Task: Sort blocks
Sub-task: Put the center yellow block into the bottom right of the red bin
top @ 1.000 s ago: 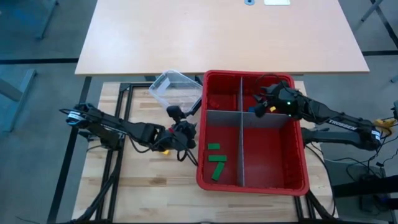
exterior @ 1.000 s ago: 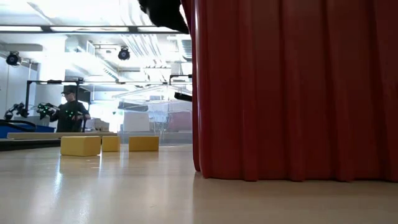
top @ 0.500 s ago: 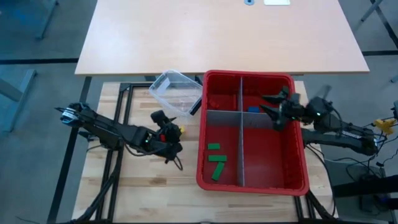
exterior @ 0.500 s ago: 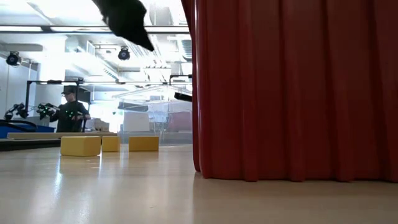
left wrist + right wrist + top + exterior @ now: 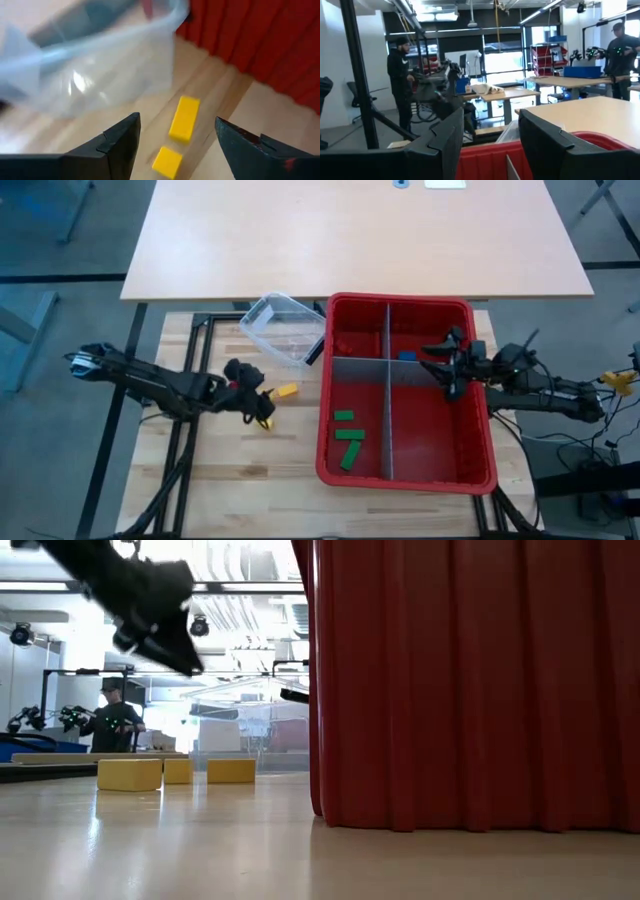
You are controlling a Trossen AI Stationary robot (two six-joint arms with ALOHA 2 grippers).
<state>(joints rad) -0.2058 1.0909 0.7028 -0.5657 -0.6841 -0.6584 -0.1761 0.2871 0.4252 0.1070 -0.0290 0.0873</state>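
Observation:
My left gripper (image 5: 256, 387) hangs open and empty above the table, left of the red bin (image 5: 480, 442); it also shows in the low view (image 5: 160, 635). A yellow bar (image 5: 184, 117) and a yellow cube (image 5: 167, 161) lie flat on the table just beyond its fingertips; in the high view the bar (image 5: 285, 391) and the cube (image 5: 263, 421) lie between gripper and bin. The low view shows three yellow blocks (image 5: 129, 774). Three green blocks (image 5: 349, 436) lie in the bin's near left compartment, a blue block (image 5: 407, 356) in its far right one. My right gripper (image 5: 447, 363) is open and empty above that compartment.
A clear plastic tub (image 5: 283, 328) lies on the table at the bin's far left corner, close to my left gripper. Grey dividers (image 5: 388, 415) split the bin into compartments. A larger table (image 5: 350, 235) stands beyond. People stand in the room behind (image 5: 400, 85).
My left gripper has drawn back toward the table's left edge, away from the bin, uncovering the yellow blocks on the table. My right gripper has moved a little toward the table's right edge over the bin, uncovering the blue block, which stays in the far right compartment.

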